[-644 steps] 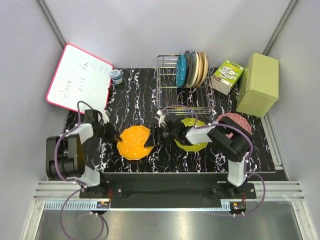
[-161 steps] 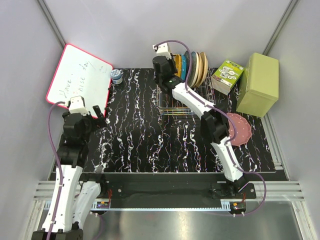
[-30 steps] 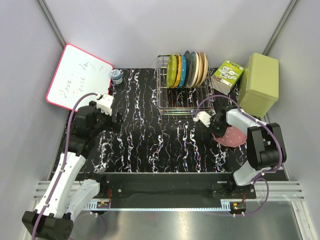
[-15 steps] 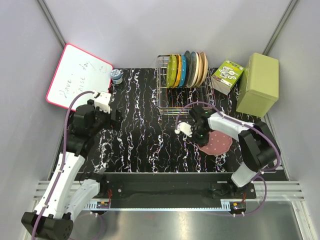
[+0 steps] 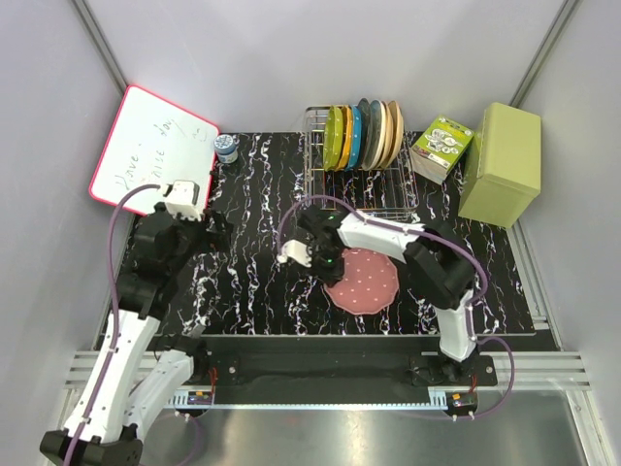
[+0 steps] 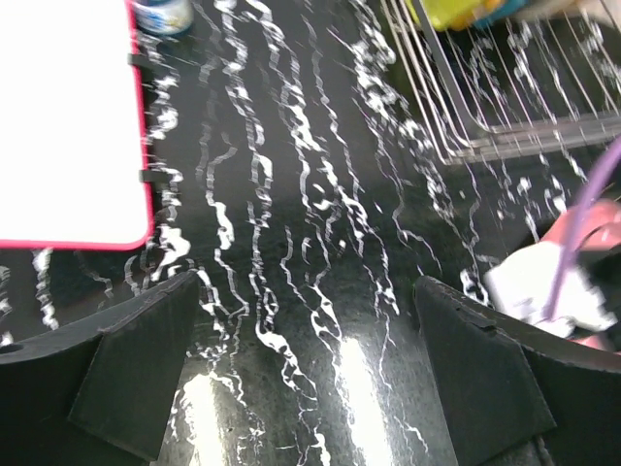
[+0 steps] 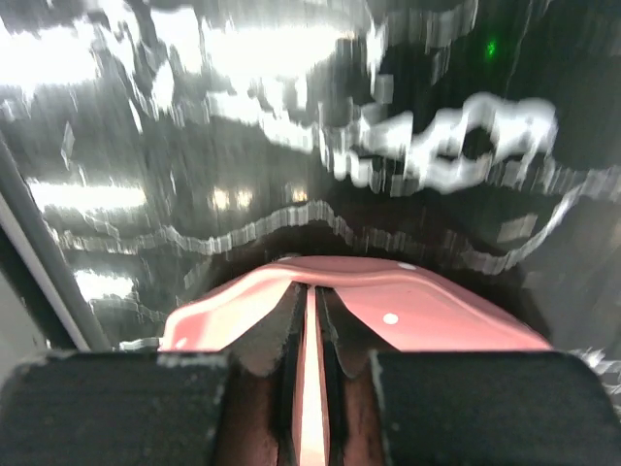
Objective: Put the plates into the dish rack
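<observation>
Right hand (image 5: 328,264) clenched on the rim of the pink plate (image 5: 364,282), mid-frame, just below the dish rack (image 5: 340,196) — wrist view shows the edge pinched between my fingers (image 7: 260,354). Left hand (image 5: 212,229) spread wide, holding nothing, at frame left. Plan: tip the plate upright, grip firm, enter edge-on into the bare slots left of the yellow-green plate (image 5: 334,136) — slowly, the wires look narrow.

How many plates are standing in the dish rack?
7, side by side in the dish rack: yellow-green, orange, blue, two dark ones, beige, tan, left to right. They overlap, so another could be hidden.
</observation>
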`<state>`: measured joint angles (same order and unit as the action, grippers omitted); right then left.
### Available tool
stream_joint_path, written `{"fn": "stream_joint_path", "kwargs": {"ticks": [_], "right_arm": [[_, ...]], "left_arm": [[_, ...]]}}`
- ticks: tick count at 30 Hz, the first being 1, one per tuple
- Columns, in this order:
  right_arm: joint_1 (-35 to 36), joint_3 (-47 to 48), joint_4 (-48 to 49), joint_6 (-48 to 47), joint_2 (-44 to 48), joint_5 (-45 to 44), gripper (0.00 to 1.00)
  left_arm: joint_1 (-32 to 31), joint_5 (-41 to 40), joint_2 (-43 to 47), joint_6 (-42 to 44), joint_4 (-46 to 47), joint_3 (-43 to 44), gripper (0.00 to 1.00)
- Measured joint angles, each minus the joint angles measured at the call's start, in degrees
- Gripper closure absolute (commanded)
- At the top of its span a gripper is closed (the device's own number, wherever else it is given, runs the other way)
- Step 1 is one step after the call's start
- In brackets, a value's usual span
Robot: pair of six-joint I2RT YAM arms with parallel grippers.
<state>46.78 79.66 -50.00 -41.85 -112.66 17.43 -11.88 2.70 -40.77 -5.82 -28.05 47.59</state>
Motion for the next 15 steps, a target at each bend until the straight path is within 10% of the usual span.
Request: {"fn": "stream_joint_path", "kwargs": {"ticks": [11,15], "right_arm": [[6.8,13.6,1.2,6.8,-9.4,4.6,0.82],[6.8,10.6,6.0,11.9,-6.6,0.2,0.58]], "left_arm": [[1.7,-12.5,7.0,-4.5,-3.6,-0.4,0.01],[2.3,-14.6,8.2,-6.6,-4.3,-1.1,0.01]]}}
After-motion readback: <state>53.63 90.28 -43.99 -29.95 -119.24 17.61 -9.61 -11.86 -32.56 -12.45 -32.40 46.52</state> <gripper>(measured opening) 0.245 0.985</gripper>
